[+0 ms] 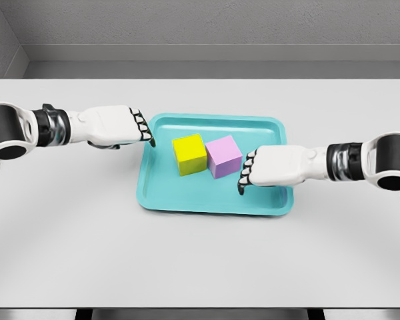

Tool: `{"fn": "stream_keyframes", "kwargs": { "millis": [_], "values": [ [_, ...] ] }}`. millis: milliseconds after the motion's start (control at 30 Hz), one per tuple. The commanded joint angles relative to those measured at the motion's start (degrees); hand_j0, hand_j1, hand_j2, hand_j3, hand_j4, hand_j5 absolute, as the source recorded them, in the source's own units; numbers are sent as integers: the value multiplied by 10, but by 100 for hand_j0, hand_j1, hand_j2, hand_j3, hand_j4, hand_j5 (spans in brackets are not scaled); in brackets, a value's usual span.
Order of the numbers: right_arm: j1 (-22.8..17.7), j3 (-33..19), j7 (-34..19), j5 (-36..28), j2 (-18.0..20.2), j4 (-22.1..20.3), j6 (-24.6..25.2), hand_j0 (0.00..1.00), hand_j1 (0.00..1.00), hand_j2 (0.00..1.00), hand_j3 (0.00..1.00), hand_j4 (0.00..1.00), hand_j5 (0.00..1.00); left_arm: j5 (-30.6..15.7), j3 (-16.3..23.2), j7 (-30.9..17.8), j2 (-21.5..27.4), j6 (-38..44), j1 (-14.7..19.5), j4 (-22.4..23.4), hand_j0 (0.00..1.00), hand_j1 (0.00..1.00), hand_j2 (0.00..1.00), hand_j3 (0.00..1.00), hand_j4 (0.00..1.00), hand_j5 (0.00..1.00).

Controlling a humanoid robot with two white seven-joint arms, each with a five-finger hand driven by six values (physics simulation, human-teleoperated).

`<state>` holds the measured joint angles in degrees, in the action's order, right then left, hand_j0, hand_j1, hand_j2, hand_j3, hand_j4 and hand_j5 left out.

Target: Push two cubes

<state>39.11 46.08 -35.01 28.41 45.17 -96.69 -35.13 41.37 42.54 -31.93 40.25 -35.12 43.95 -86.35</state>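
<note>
Yellow cube (189,154) touches pink cube (224,157) at its 3 o'clock on my teal tray (213,203); left hand (117,127) and right hand (273,167) flat, fingers together, holding nothing.

Bare simulated test room, lab-like, not home or kitchen. Plain flat white tabletop (200,260) fills view, dark strip along near edge. Blank grey walls (207,23) behind, pale ledge at base. Smooth uniform surfaces, soft even light. Only furnishing on table: shallow teal plastic tray (213,203).
</note>
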Motion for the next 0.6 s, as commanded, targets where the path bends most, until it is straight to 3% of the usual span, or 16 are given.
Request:
{"fn": "stream_keyframes", "kwargs": {
  "millis": [0, 133, 567],
  "values": [
    [0, 0, 0, -34, -3, 19, 1, 62, 62, 62, 62, 62, 62, -2, 0, 0, 0, 1, 0, 7, 78, 78, 78, 78, 78, 78],
    [2, 4, 0, -33, -28, 57, 1, 62, 62, 62, 62, 62, 62, -2, -1, 0, 0, 1, 0, 7, 78, 78, 78, 78, 78, 78],
    [2, 20, 0, -28, -58, 61, 1, 61, 61, 61, 61, 61, 61, -2, -3, 0, -1, 1, 1, 8, 78, 78, 78, 78, 78, 78]
  ]
}}
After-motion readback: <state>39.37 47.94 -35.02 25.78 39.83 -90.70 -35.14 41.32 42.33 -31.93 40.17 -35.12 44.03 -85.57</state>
